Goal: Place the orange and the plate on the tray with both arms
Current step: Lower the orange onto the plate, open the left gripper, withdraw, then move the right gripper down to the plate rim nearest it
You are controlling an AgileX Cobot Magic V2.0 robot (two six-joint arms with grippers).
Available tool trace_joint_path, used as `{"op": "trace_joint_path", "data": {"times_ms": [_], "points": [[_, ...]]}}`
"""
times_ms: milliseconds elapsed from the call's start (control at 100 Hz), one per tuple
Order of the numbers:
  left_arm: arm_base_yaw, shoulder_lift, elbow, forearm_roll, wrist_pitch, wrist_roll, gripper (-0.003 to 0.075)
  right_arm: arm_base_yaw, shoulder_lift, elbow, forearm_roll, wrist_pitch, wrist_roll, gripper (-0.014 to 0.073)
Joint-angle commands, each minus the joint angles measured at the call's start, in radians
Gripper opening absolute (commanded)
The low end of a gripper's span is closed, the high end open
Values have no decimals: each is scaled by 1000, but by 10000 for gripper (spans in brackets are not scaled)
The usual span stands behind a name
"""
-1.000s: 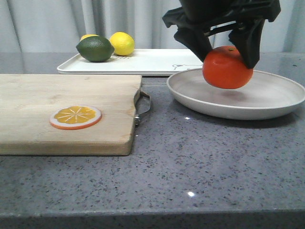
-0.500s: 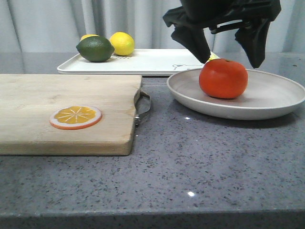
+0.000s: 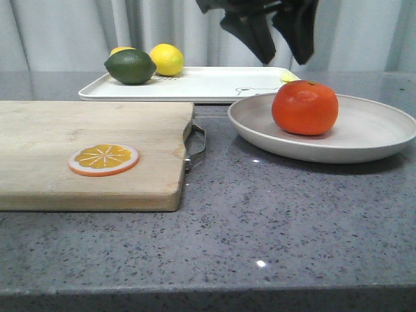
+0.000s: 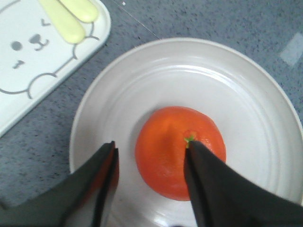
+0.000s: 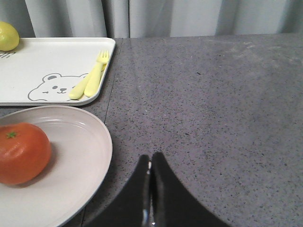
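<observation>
Grey speckled counter (image 3: 273, 221), pale curtains (image 3: 65, 32) behind

We note orange (image 3: 305, 107): glossy orange-red, small green stem mark. Plate (image 3: 364, 140): plain matte off-white-beige. Tray (image 3: 214, 84): white, grey line-drawn bear face. We see pale yellow fork and second utensil (image 5: 90, 80) on tray. Lime (image 3: 130, 66): dark green. Lemon (image 3: 167, 59): bright yellow. Cutting board (image 3: 78, 156): light wood grain, dark metal handle. Orange slice (image 3: 103, 159): orange-yellow segments, white lines, reddish-orange rim. Worktop (image 3: 273, 227): grey, fine speckle. Fingers (image 4: 203, 184) of both grippers: black. Curtain (image 3: 65, 32): pale grey.
</observation>
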Motion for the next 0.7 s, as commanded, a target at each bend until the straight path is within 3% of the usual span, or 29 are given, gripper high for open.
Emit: {"op": "trace_joint_path", "data": {"times_ms": [0, 420, 690], "points": [[18, -103, -34, -8, -37, -11, 193, 1, 8, -35, -8, -75, 0, -59], [106, -277, 118, 4, -55, -11, -10, 1, 8, -35, -8, -75, 0, -59], [160, -446, 334, 7, -164, -14, -19, 1, 8, -35, -8, -75, 0, -59]]}}
